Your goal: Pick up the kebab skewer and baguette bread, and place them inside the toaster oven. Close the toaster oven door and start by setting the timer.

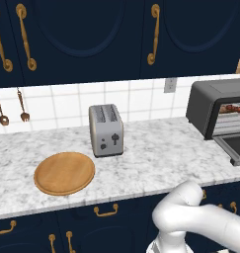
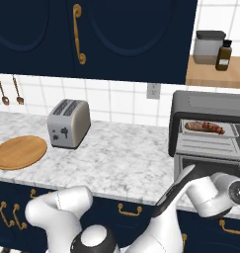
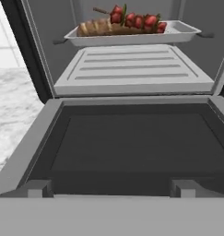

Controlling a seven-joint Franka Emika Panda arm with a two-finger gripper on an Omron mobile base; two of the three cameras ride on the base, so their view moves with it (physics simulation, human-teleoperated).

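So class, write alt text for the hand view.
An open toaster oven seen from in front: skewer and baguette lie on a tray on the upper rack, with the door folded down flat in the foreground.

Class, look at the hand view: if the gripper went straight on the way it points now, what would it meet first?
Most likely the lowered toaster oven door, whose dark glass panel lies straight ahead. Depth is unclear; the tray with food sits farther back.

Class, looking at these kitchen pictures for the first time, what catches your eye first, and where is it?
The toaster oven at the counter's right end stands with its door dropped open. On its upper tray lie the kebab skewer and the baguette bread. Further left sit a silver toaster and a round wooden plate.
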